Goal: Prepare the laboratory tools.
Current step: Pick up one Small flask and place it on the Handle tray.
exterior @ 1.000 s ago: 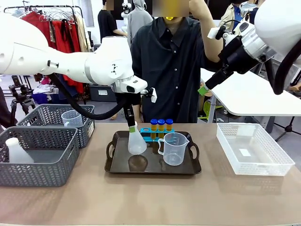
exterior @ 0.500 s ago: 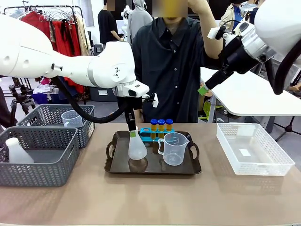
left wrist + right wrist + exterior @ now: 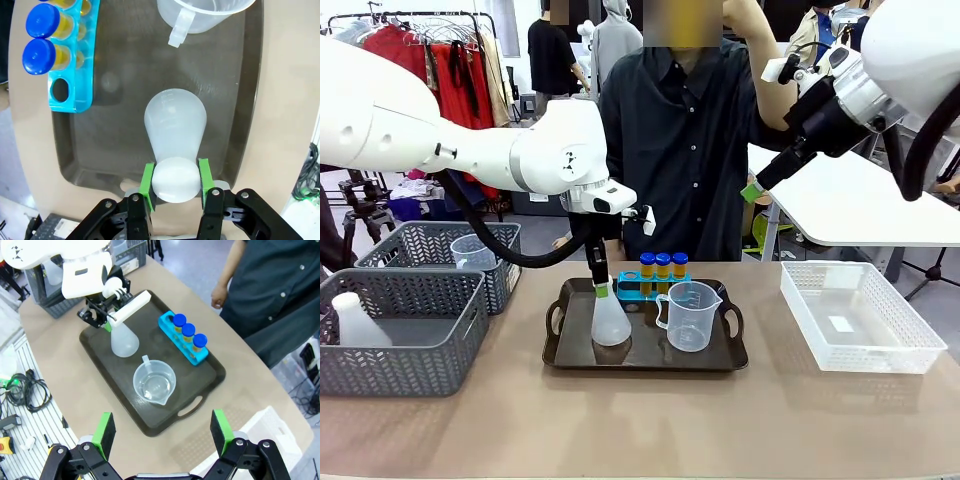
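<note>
Between left fingers (image 3: 147, 186), flask (image 3: 175, 131) neck, on tray (image 3: 240, 125)

beaker (image 3: 202, 14) cut by top edge | flask (image 3: 175, 145) neck hidden behind cap

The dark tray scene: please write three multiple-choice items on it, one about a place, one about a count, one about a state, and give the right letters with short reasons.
1. Where does the clear graduated measuring beaker stand?
A. on the dark tray
B. in the clear white bin
C. in a grey mesh basket

2. How many blue-capped tubes of amber liquid sit in the blue rack?
A. one
B. three
C. five

3. What is the left gripper doing?
A. hanging open above the table
B. gripping the beaker's handle
C. closed on the neck of the translucent white conical flask

Answers: 1 A, the beaker is on the dark tray beside the flask. 2 B, the right wrist view shows three caps. 3 C, the green pads press the neck on both sides.
</note>
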Robot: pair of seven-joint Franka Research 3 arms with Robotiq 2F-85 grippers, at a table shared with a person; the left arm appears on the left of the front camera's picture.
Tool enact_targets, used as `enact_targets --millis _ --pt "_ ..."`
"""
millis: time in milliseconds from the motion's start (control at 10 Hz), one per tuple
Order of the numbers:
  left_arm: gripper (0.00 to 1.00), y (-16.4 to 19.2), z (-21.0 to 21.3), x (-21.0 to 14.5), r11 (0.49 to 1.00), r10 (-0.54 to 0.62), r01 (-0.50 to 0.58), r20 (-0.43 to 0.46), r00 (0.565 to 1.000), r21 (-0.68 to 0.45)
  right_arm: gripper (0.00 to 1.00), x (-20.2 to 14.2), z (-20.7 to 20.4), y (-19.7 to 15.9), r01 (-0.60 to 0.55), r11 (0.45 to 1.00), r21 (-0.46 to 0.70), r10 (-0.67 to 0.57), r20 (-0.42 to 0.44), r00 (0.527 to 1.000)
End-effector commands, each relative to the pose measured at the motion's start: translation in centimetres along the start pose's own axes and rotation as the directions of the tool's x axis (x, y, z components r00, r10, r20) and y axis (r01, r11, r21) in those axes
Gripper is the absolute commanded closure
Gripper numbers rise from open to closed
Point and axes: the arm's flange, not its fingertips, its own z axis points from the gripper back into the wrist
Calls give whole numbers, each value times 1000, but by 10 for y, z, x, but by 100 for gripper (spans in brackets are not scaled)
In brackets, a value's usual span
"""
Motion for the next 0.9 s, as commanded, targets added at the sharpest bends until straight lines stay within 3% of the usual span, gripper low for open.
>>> enact_targets --millis 0,300,400,800 --pt "69 5 0 -1 1000 -4 4 6 1000 4 0 -1 0 0 1 1000 11 -1 10 1000" --pt "10 4 2 0 1000 -2 2 13 1000 6 0 -1 0 0 1 1000 11 -1 10 1000" --pt "0 3 3 -1 1000 -6 6 15 1000 5 0 -1 0 0 1 1000 11 -1 10 1000" --pt "0 -1 16 -5 1000 11 -12 38 999 13 0 -1 0 0 1 1000 11 -1 10 1000"
